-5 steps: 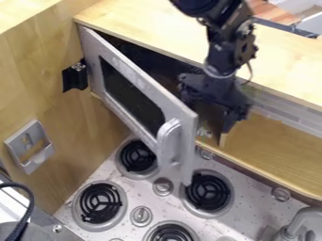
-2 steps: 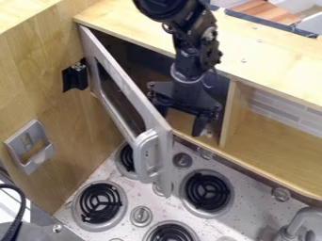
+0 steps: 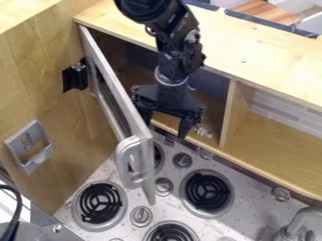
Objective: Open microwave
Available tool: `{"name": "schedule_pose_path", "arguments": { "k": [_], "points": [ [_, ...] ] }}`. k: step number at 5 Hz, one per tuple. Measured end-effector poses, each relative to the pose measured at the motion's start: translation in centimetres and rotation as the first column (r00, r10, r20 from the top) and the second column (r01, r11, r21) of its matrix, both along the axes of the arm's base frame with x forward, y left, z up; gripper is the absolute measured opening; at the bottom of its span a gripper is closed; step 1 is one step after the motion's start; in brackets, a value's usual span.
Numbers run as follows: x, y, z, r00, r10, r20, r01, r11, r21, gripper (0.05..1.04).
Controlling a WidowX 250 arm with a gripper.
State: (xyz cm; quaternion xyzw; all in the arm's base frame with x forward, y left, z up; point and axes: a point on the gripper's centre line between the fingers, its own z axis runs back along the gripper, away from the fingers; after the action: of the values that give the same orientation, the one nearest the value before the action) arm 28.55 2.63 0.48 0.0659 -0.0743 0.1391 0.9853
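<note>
Door (image 3: 121,96) swung wider, claw (image 3: 165,124) pointing down behind it

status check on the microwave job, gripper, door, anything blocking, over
Gripper open, fingers apart, beside the door's inner side. Microwave door standing well open, over the stove. No obstruction seen against its outer face.

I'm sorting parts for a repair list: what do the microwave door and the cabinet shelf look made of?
Door: probably silver-painted plastic or wood, judging by its even, dull grey. Cabinet shelf: wood or wood-look laminate, pale and smooth, with visible grain.
</note>
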Motion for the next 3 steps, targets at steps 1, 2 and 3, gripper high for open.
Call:
{"name": "schedule_pose_path", "arguments": {
  "k": [1,2,3],
  "points": [
    [-0.8,1.1,0.2,0.999,0.05,0.002,-0.05,0.999,0.008,0.999],
    [-1.7,2.3,0.4,0.995,0.105,0.001,-0.105,0.994,0.01,0.999],
    [-2.0,3.2,0.4,0.989,0.145,0.0,-0.145,0.989,0.004,0.999]
  ]
}}
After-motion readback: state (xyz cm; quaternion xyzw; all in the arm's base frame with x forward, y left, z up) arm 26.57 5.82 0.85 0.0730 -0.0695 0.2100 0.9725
